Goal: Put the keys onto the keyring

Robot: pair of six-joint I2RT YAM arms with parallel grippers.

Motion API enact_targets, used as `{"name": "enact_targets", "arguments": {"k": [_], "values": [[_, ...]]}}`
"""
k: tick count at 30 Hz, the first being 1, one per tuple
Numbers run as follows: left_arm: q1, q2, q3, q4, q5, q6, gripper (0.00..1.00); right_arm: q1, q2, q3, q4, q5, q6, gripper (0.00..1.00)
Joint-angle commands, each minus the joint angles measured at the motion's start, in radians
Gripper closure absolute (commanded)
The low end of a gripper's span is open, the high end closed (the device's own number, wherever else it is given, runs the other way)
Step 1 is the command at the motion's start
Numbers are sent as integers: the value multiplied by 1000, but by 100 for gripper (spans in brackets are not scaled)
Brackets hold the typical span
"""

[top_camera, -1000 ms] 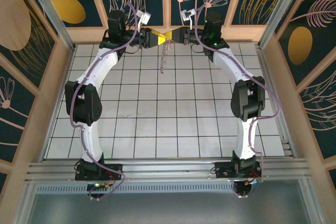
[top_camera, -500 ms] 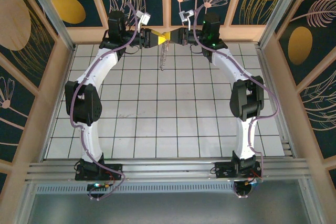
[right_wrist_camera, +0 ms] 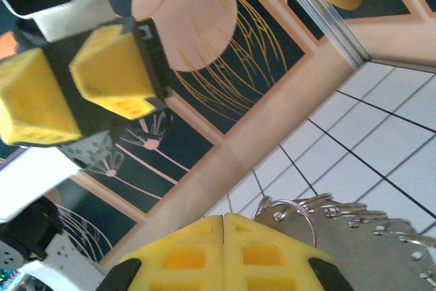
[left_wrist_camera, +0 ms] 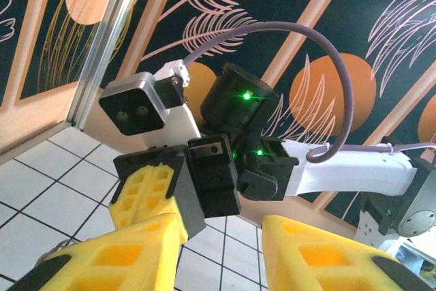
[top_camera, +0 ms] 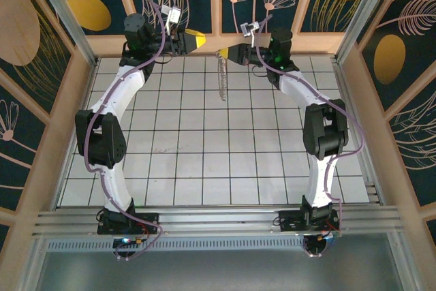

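Keyring: the keyring (top_camera: 221, 78) hangs from my right claw (top_camera: 223, 53) as a thin silvery strip, seen edge-on, above the far rows of the tiled table (top_camera: 204, 141).
Keyring, close up: in my right wrist view a thin wire ring and a silvery band with a bumpy rim (right_wrist_camera: 354, 233) come out just beside my fingertips, over the white tiles.
Right claw: clenched, its two yellow fingers (right_wrist_camera: 204, 253) pressed flat together at the tips and gripping the top of the keyring.
Left claw: my left claw (top_camera: 197, 35) is released. Its yellow fingers (left_wrist_camera: 102, 264) stand apart and I see nothing between them.
Left to right: the two claws point at each other near the back wall (top_camera: 218, 42), tips near but apart. The left one sits a little higher in the overhead view.
Seen from the left wrist: the right arm's black wrist and its grey camera block (left_wrist_camera: 133, 103) face me, set against the dark leaf-patterned panels.
Arms: both white arms arch from their bases at the near rail to the far edge.
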Motion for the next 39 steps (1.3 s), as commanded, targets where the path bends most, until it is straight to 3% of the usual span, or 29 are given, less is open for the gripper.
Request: {"name": "enact_targets", "arguments": {"k": [1, 8, 39], "values": [[-3, -26, -29, 70, 35, -53, 62, -10, -60, -42, 308, -22, 170, 100], [-4, -7, -34, 70, 62, -62, 62, -12, -39, -45, 458, -13, 283, 100], [-68, 43, 6, -36, 107, 25, 63, 27, 10, 38, 462, 8, 315, 100]]}}
